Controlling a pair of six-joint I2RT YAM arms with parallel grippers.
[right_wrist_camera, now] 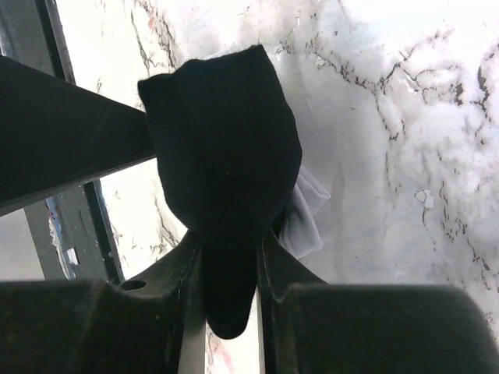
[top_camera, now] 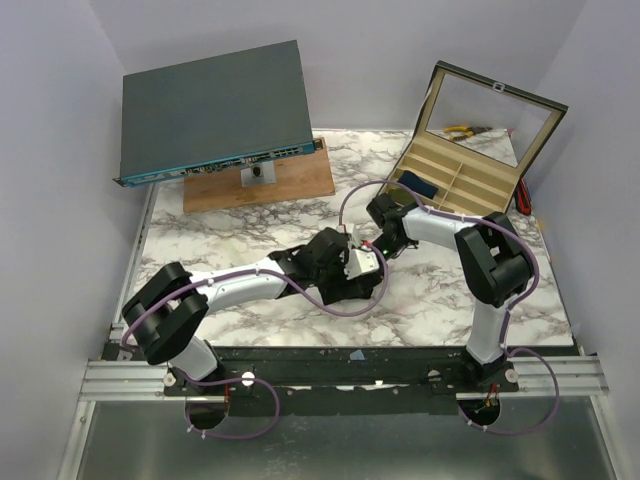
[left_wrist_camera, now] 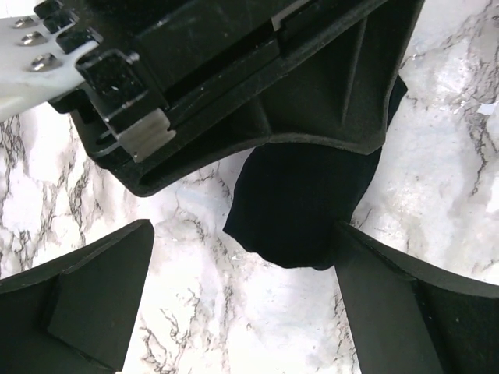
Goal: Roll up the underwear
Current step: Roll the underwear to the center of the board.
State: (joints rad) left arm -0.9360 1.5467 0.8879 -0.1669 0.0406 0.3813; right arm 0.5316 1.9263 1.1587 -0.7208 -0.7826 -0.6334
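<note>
Right tool (right_wrist_camera: 230,257): my 2 fingers clamp underwear (right_wrist_camera: 222,132), bunched, mid tabletop (right_wrist_camera: 390,117).
Left tool (left_wrist_camera: 243,234): fingers apart, bundle's end just ahead.
Tip: firm right pinch; close left on tucked fabric, no loose flaps.

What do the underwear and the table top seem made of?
The underwear: soft, matte black fabric; it bunches and folds in the right gripper. The table top: white with grey veins, slightly glossy; marble or a marble-print sheet, unclear which.
</note>
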